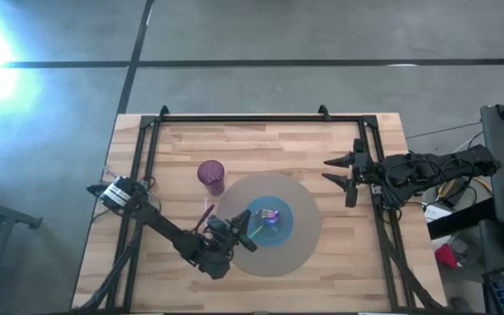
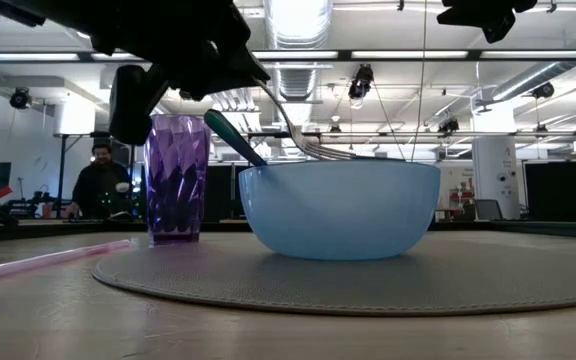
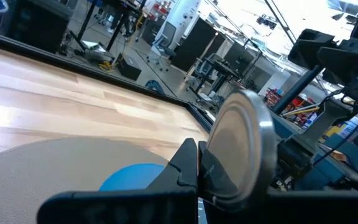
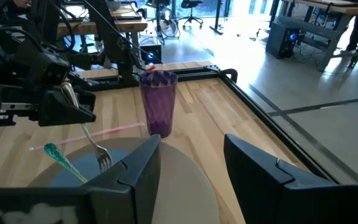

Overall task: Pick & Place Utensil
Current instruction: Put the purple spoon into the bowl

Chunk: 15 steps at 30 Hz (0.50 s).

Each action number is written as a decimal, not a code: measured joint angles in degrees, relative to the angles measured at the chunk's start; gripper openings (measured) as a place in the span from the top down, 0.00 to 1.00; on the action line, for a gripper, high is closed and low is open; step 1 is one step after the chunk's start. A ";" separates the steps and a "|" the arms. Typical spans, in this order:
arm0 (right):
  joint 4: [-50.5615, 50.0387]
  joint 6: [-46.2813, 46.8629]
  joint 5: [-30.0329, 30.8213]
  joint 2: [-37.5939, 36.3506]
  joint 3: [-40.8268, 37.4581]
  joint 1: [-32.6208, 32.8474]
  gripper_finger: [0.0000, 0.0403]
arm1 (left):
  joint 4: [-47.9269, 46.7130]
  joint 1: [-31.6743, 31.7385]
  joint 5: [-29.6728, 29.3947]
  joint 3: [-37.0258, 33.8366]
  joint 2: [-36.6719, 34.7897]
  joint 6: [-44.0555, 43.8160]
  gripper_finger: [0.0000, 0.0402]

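**Operator:** Which step is in hand?

**Technician:** The placing step is judged to be in hand. A metal fork (image 4: 87,132) is held by its handle in the left gripper (image 4: 64,106), whose fingers are closed on it. The tines are pointed down over the light blue bowl (image 2: 339,207), just above the rim as seen in the low view. Whether the tines are touching the bowl's interior cannot be told.

**Operator:** What is called for next?

**Technician:** A short descent is judged necessary until the tines are inside the bowl; the fingers are then to be opened, and the arm lifted straight up. Care is advised that the teal-handled utensil (image 4: 62,159) already leaning in the bowl is not struck.

**Operator:** How is the task's thing described?

**Technician:** The fork is slim, polished and silver, with a rounded handle end that is seen large in the left wrist view. It is tilted, handle high and tines low.

**Operator:** And the surroundings, near to far?

**Technician:** The bowl is set on a round grey placemat (image 1: 309,236). A pink straw (image 2: 43,260) is laid on the wooden table (image 1: 357,271) beside the mat. A purple tumbler (image 1: 211,176) is stood upright at the mat's far left edge. The right gripper (image 1: 341,171) is parked well apart at the table's right side, its fingers partly open and empty. A person (image 2: 98,180) is seen in the room beyond.
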 joint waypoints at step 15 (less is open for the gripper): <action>-0.02 -0.07 0.00 0.00 0.00 0.01 0.58 | -8.47 2.42 4.68 -0.88 -0.07 -9.81 1.00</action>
